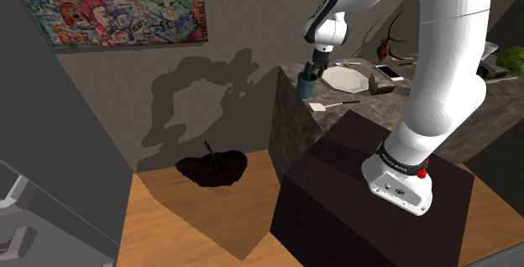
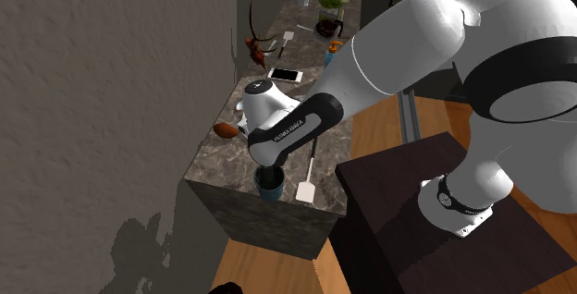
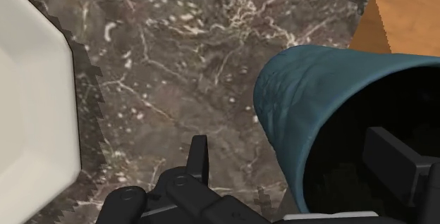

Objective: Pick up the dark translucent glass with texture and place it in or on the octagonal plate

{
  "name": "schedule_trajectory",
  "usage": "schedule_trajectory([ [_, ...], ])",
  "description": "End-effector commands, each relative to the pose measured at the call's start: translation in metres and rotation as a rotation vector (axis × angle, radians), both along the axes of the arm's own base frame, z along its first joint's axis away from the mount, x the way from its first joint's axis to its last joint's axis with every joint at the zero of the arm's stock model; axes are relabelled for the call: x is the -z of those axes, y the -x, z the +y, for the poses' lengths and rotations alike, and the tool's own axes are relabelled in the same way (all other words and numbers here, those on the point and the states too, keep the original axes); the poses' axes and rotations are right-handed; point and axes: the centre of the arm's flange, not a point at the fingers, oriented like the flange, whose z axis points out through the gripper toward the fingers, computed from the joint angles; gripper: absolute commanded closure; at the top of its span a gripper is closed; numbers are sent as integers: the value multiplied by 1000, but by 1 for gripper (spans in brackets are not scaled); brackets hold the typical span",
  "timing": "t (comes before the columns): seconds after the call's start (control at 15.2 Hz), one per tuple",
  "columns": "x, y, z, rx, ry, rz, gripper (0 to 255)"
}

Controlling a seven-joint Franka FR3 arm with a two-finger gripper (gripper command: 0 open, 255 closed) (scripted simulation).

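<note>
Marble counter (image 3: pixel 176 60) — gripper (image 3: pixel 292 145) spread apart, straddling rim of teal textured glass (image 3: pixel 310 82) — white octagonal plate (image 3: pixel 35 103) near.

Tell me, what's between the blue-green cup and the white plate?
In the wrist view: bare dark marbled countertop, plus one black finger just outside the teal textured glass, towards the octagonal plate.
</note>
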Motion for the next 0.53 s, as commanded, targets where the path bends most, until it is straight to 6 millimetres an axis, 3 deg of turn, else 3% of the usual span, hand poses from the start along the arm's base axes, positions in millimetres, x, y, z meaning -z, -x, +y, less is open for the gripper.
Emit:
schedule_trajectory([
  [0.0, 0, 0, 0, 0, 0, 0, 0],
  [0.07, 0, 0, 0, 0, 0, 0, 0],
  [0.13, 0, 0, 0, 0, 0, 0, 255],
  [0.46, 0, 0, 0, 0, 0, 0, 255],
])
